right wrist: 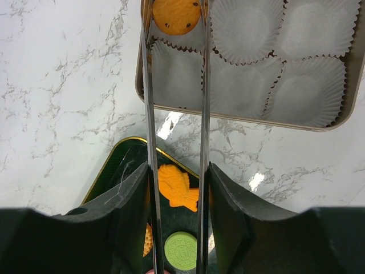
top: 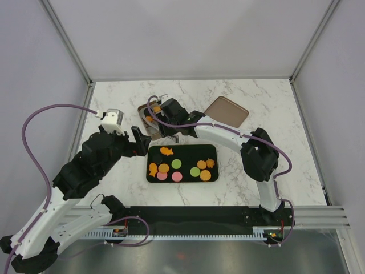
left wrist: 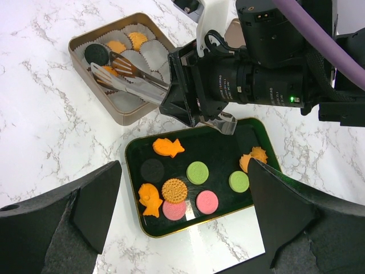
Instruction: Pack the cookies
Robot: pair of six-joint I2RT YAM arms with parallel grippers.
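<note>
Left gripper (left wrist: pixel 183 165) is held up with jaws wide apart to the left of the tray (left wrist: pixel 222 154), where most cookies (left wrist: pixel 197 172) lie. Beyond it, the right gripper (right wrist: pixel 175 171) is clamped on tongs (right wrist: pixel 149 114), whose tips straddle an orange cookie (right wrist: pixel 175 16) in the tin (right wrist: pixel 239 119).
</note>
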